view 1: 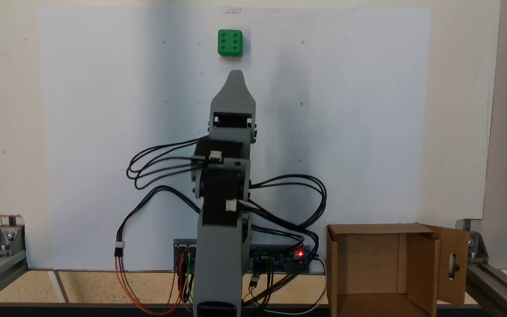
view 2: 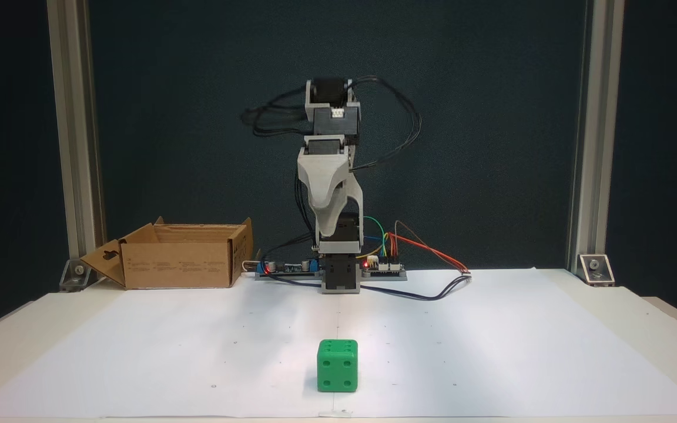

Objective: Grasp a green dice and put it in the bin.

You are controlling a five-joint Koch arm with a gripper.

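Straight ahead of the gripper [view 1: 236, 77], at twelve o'clock in the top-down fixed view, sits the green dice [view 1: 230, 42] on the white paper sheet [view 1: 104, 132], close to the sheet's far edge and apart from the tip, with a strip of bare paper between them. Its six-pip face is up and its sides run square to the line of the arm, so neither axis is longer. From above the jaws lie stacked and only one grey tip shows; in the front fixed view the gripper [view 2: 328, 232] hangs folded above the base, and whether it is spread or pressed together I cannot tell. The green dice [view 2: 337, 365] stands there in the foreground, dead in line with the arm. The cardboard box [view 1: 376, 268] stands at about four o'clock from the tip in the top-down view, beside the base, open, well apart from the cube. By my reading, the reach is a plain forward stretch with no swing to either side.
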